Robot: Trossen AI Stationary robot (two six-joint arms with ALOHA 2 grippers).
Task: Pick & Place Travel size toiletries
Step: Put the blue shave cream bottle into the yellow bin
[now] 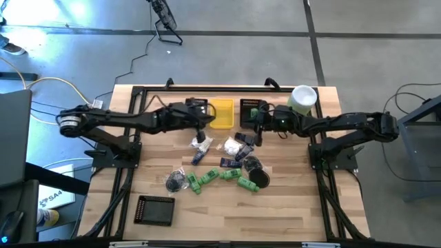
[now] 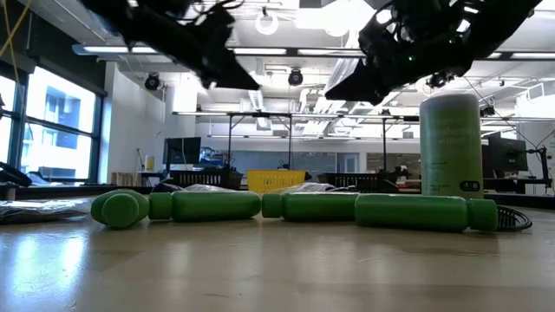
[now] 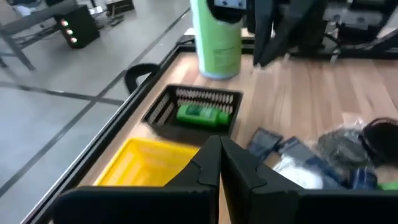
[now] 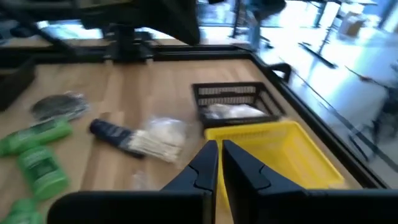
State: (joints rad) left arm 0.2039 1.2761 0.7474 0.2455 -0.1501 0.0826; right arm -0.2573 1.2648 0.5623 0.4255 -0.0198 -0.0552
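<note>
left claw (image 3: 219, 163) closed, empty | right claw (image 4: 219, 163) closed, empty | black bin (image 3: 194, 111): green bottle (image 3: 203, 114) | yellow bin (image 1: 222, 112): nothing seen inside

Both arms reach inward, left pincer (image 3: 219, 163) and right pincer (image 4: 219, 163) closed.

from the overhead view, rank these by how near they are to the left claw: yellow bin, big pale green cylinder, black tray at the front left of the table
1. yellow bin, right beside the left claw at the table's back.
2. pale green cylinder, back right corner.
3. black tray, front left edge.
</note>
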